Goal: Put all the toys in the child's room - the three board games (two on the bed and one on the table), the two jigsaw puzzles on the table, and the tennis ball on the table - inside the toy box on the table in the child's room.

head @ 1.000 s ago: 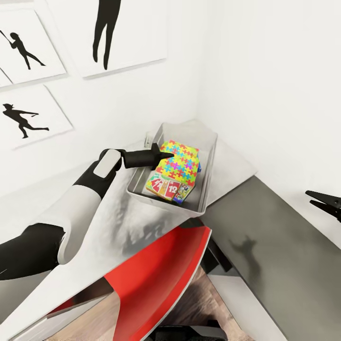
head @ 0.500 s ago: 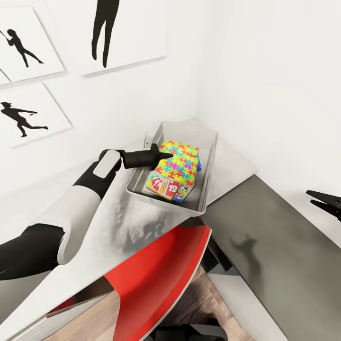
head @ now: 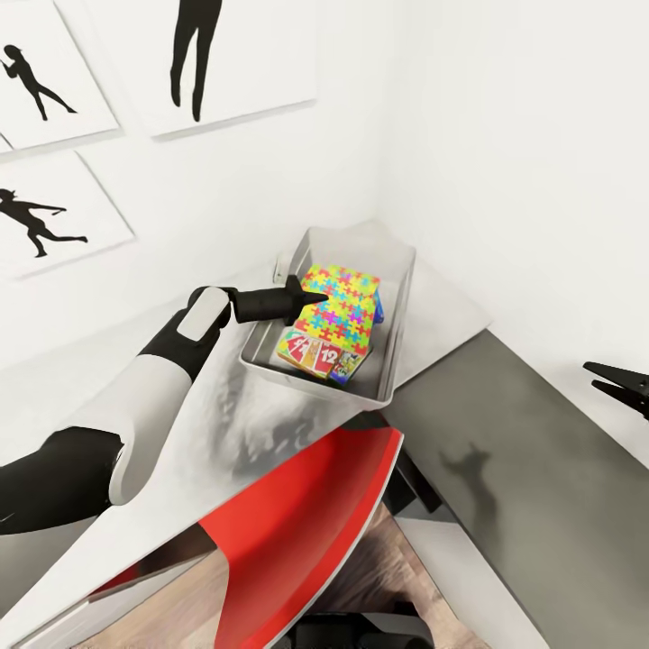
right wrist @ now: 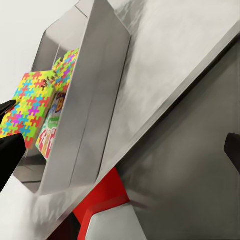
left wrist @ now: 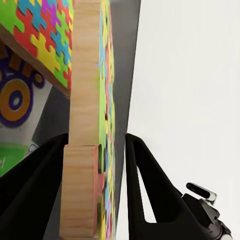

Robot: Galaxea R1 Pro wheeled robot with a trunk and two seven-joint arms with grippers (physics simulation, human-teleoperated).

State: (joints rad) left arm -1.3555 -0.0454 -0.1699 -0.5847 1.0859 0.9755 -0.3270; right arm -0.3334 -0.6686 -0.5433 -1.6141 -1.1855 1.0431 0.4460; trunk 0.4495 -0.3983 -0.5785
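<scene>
The toy box (head: 397,302) stands on the table (head: 261,406) in the corner of the room. Inside it a multicoloured jigsaw puzzle (head: 340,302) lies on top of a yellow-green-red board game (head: 321,354), and a blue box edge (head: 379,311) peeks out beside them. My left gripper (head: 311,296) reaches over the box's left wall. In the left wrist view the puzzle's wooden edge (left wrist: 82,150) sits between the fingers (left wrist: 142,175), with a narrow gap on one side. A second puzzle sheet (left wrist: 35,35) lies behind it. My right gripper (head: 606,379) hangs open over the lower wing, its fingertips empty.
A red chair (head: 297,523) is tucked under the table's front edge. The dark grey lower wing (head: 514,478) runs along the right wall. Black silhouette pictures (head: 54,216) hang on the left wall. Wood floor (head: 370,577) shows below the chair.
The head view has drifted slightly. The arms, the puzzle and the toy box keep their places relative to one another.
</scene>
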